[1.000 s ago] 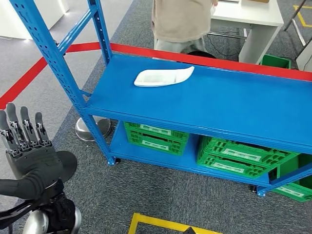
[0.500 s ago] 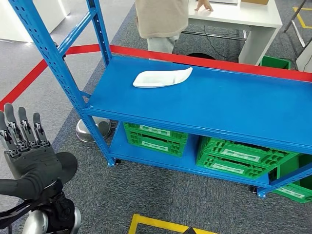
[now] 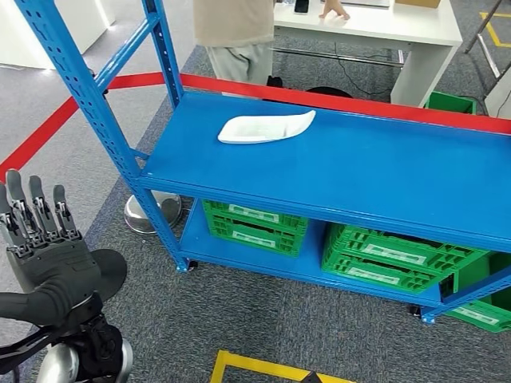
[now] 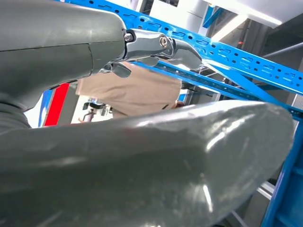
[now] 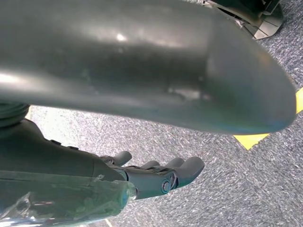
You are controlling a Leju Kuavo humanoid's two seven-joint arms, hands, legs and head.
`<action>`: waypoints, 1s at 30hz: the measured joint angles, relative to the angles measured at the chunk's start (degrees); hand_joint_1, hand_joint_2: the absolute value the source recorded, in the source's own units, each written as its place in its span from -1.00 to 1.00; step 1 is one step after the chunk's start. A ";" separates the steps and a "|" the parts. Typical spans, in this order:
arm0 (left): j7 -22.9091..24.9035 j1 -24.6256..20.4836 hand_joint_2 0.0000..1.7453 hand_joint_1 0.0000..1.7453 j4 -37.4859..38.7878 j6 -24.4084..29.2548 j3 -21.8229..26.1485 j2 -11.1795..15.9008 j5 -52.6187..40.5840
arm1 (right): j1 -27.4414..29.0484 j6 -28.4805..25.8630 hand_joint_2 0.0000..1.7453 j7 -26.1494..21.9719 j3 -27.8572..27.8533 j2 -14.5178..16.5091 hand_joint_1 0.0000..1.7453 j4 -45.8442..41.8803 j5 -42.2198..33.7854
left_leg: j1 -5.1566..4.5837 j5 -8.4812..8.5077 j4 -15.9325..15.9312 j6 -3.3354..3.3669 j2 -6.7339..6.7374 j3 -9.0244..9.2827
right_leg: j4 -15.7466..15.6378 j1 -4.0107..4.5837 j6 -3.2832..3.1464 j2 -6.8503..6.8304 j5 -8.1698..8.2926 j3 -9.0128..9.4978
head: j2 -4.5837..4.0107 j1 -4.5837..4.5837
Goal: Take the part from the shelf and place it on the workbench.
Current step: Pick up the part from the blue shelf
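1. Part point(image 3: 267, 127), a white, elongated curved piece, lies flat on the top board of the blue shelf point(image 3: 374, 171), well ahead of the left hand point(image 3: 45, 247) and off to its right, untouched.
2. Left hand is raised at the near left corner, fingers point(image 3: 36, 209) upright and spread apart, holding nothing.
3. Right hand point(image 5: 157, 177) hangs over grey carpet point(image 5: 228, 184) near a yellow floor marking point(image 5: 266, 135); its dark fingers extend loosely side by side, with nothing between them.
4. Green crates point(image 3: 256, 226) sit on the shelf's lower board, below the part.
5. A person point(image 3: 234, 36) in a beige top stands beyond the shelf, beside a white desk point(image 3: 391, 28), with a hand point(image 3: 333, 9) resting on it.
6. Red barrier belt runs above the floor behind the shelf.
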 joint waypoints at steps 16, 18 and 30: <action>0.00 0.59 -1.00 -1.00 -0.35 -0.64 0.06 -0.18 -0.13 | 0.12 0.34 -1.00 0.30 -0.40 -0.09 -1.00 0.00 0.55 | 0.15 -2.77 -1.47 0.14 0.19 5.10 | 4.62 -0.58 1.05 -0.78 3.54 -7.13 | -0.02 1.07; 0.00 0.61 -1.00 -1.00 -0.35 -0.58 0.05 -0.19 0.13 | 0.12 0.34 -1.00 0.30 -0.42 -0.08 -1.00 0.01 0.59 | 0.04 -3.24 -0.91 -0.66 0.17 4.83 | 2.87 -0.50 0.04 -0.61 4.12 -6.74 | -0.02 1.00; 0.00 0.59 -1.00 -1.00 -0.37 -0.72 0.11 -0.14 0.60 | -0.11 0.50 -1.00 0.30 -0.45 -0.13 -1.00 0.00 0.82 | 0.50 -4.12 9.00 -2.26 0.41 -2.80 | 3.05 -0.32 -2.35 -0.49 3.30 -5.19 | -0.02 0.13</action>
